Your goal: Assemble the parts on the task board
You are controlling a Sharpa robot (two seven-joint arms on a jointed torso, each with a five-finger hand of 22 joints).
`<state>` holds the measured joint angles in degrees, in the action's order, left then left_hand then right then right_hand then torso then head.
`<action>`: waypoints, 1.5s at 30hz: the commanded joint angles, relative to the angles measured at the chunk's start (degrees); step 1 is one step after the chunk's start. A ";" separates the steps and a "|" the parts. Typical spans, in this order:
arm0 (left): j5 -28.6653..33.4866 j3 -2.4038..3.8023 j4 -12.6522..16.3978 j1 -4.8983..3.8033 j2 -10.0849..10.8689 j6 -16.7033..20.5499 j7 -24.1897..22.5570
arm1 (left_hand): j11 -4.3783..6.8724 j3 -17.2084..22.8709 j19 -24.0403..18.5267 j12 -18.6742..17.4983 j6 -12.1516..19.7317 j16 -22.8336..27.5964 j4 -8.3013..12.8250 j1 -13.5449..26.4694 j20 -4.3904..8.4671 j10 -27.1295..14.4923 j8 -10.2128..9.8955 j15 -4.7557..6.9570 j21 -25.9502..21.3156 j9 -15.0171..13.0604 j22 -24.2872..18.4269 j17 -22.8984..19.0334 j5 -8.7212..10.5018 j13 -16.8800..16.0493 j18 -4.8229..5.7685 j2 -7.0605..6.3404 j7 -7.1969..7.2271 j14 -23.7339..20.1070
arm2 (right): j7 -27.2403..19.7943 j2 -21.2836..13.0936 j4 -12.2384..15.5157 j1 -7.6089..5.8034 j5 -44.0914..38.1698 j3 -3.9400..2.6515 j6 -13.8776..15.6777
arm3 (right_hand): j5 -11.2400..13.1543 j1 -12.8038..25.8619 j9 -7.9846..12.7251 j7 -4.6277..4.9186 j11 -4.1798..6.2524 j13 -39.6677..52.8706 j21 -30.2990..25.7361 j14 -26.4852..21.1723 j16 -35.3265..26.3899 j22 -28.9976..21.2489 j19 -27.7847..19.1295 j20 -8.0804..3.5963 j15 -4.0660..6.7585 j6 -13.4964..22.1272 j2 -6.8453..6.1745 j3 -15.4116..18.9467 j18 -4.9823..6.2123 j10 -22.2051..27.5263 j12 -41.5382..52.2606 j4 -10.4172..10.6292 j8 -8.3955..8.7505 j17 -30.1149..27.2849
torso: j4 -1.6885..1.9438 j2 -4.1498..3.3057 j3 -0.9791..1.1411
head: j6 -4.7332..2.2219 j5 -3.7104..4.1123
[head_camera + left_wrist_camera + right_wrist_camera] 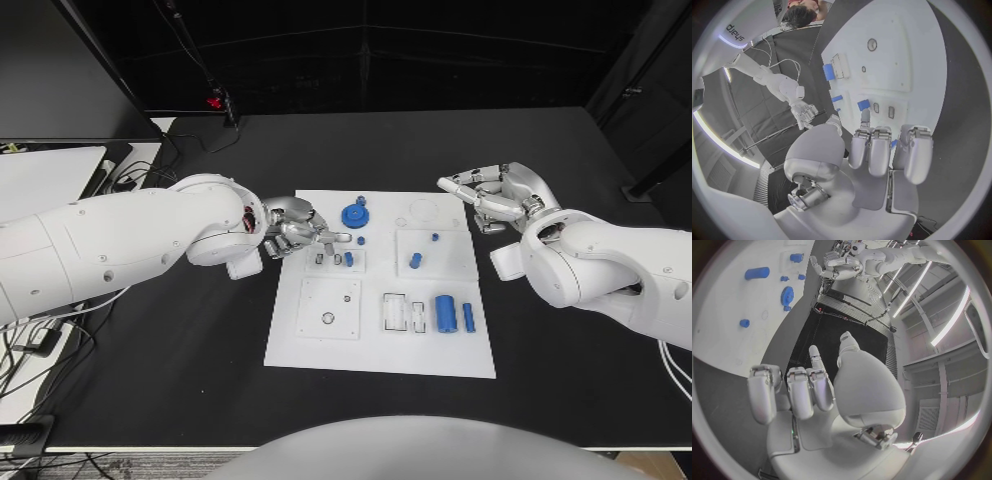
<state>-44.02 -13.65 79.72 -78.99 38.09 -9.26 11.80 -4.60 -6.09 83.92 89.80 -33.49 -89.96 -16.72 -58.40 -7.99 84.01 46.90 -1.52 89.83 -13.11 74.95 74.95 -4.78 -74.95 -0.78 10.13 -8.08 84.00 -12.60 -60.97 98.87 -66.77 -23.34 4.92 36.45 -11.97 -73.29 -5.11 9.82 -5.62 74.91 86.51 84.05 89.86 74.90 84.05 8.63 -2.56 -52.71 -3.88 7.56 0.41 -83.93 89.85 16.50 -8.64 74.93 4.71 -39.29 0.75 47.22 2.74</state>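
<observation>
The white rectangular task board point(378, 350) lies flat in the middle of the black surface point(173, 380), carrying small blue plastic parts: a round toothed blue gear point(355, 215) toward its far left, a small blue peg point(415, 260) right of centre, and two upright-lying blue cylinders, the thicker one point(447, 313) and a slimmer one point(469, 317), at the near right beside outlined slots. The left robot hand point(303, 238) reaches over the board's left edge with fingers extended above a short blue pin point(348, 259) standing in a raised block; whether it touches that pin cannot be told, and no part is seen in its grasp. The right robot hand point(495, 195) hovers beyond the board's far right corner, fingers loosely curled and apart, holding nothing. The parts appear rigid, light and smooth, so they probably slide or roll readily on the glossy board; the cylinders are best pinched across their curved sides near mid-length, the gear by its rim or central hub. Being small, each part likely demands a fingertip pinch rather than a full wrap, and the thin board may shift if pressed off-centre.
</observation>
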 commanded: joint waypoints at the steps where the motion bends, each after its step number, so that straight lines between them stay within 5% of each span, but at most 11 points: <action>1: -0.67 0.06 -0.58 0.03 -0.98 -5.52 5.35 | 0.87 -1.09 6.08 0.20 -1.19 -0.04 0.01 -1.04 0.21 5.99 2.82 0.45 0.17 -2.75 15.05 15.05 0.74 -15.05 0.78 1.26 0.78 6.00 | 0.60 0.09 -0.36 -0.05 -0.06 -0.01 -1.70 | 0.32 0.25 0.06 -0.06 0.18 15.09 -0.18 5.95 0.14 13.25 2.28 -0.12 0.37 0.35 0.24 0.28 0.84 -6.07 0.15 0.02 -0.18 15.07 | 0.20 0.03 0.04 | 0.08 0.17; 7: -0.68 0.06 -1.23 0.14 -2.51 -5.50 8.10 | 1.70 -3.48 6.08 0.20 -1.17 -0.04 0.04 -2.12 0.98 5.99 5.96 1.24 0.17 -6.88 15.05 15.05 0.02 -15.05 0.78 0.97 1.61 6.00 | 0.96 0.41 -1.09 -0.01 -0.09 0.02 -2.15 | 0.30 0.25 0.07 -0.05 0.17 15.09 -0.13 5.95 0.14 13.28 2.34 -0.12 0.36 0.42 0.28 0.30 0.82 -6.07 0.15 0.03 -0.19 15.07 | 0.17 0.06 -0.03 | 0.10 0.27; 10: -0.96 0.06 -1.36 0.22 -3.26 -3.92 9.22 | 2.14 -4.07 6.08 0.20 -1.81 -0.04 0.00 -3.41 1.36 5.99 6.71 1.70 0.17 -8.51 15.05 15.05 -4.53 -15.05 0.78 1.10 2.23 6.00 | 1.17 0.60 -1.36 0.03 -0.10 0.05 -2.23 | 0.30 0.25 0.07 -0.05 0.17 15.09 -0.13 5.95 0.14 13.28 2.34 -0.12 0.36 0.42 0.28 0.30 0.82 -6.07 0.15 0.03 -0.19 15.07 | 0.20 0.06 0.01 | 0.08 0.30; 13: -1.19 0.07 -1.32 0.28 -3.82 -2.38 10.15 | 2.45 -4.77 6.08 0.20 -2.47 -0.04 -0.05 -3.37 1.61 5.99 6.95 1.96 0.17 -9.45 15.05 15.05 -5.45 -15.05 0.78 1.21 2.49 6.00 | 1.47 0.79 -1.57 0.07 -0.12 0.08 -2.25 | 0.30 0.25 0.07 -0.05 0.17 15.09 -0.13 5.95 0.14 13.28 2.34 -0.12 0.36 0.42 0.28 0.30 0.82 -6.07 0.15 0.03 -0.19 15.07 | 0.22 0.07 -0.04 | 0.05 0.41; 29: -1.84 0.07 -2.70 0.53 -6.82 3.23 12.97 | 3.25 -6.32 6.08 0.20 -4.52 -0.04 -0.03 -3.39 2.22 5.99 7.26 2.65 0.17 -11.68 15.05 15.05 -5.86 -15.05 0.78 1.64 3.33 6.00 | 3.48 1.19 -2.18 0.30 -0.73 0.26 -2.24 | 0.20 0.28 0.06 -0.03 0.15 15.09 -0.53 5.95 0.14 13.08 1.94 -0.11 0.34 0.52 0.42 0.33 0.96 -6.07 0.15 0.06 -0.28 15.07 | 0.14 0.07 -0.01 | 0.07 0.48; 45: -3.78 0.07 -3.31 0.71 -8.08 0.33 16.08 | 3.76 -8.97 6.08 0.20 -5.83 -0.04 -0.07 -1.30 2.83 5.99 6.17 3.20 0.17 -13.69 15.05 15.05 -4.28 -15.05 0.78 2.21 3.79 6.00 | 4.58 1.55 -2.38 0.50 -1.65 0.39 -2.13 | -0.10 0.27 0.04 -0.02 0.14 15.09 -0.56 5.95 0.14 13.08 1.92 -0.09 0.31 0.64 0.61 0.39 0.97 -6.07 0.15 0.04 -0.45 15.07 | 0.23 0.05 0.09 | 0.32 0.42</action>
<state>-46.67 -13.64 76.36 -78.24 30.08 -7.44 26.27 -1.30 -14.81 84.03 89.80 -38.92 -89.95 -16.82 -60.15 -5.61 84.02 53.38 1.27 89.82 -26.75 74.93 74.92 -9.38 -74.92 -0.79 12.32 -4.23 84.08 -8.36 -59.47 96.42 -66.21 -24.19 5.32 34.61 -11.97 -73.07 -5.11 9.77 -5.63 74.92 86.18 84.05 89.86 74.90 84.05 8.63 -2.56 -52.40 -3.66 7.55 0.41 -83.93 89.86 16.50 -8.92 74.91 4.90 -39.23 0.82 47.50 3.15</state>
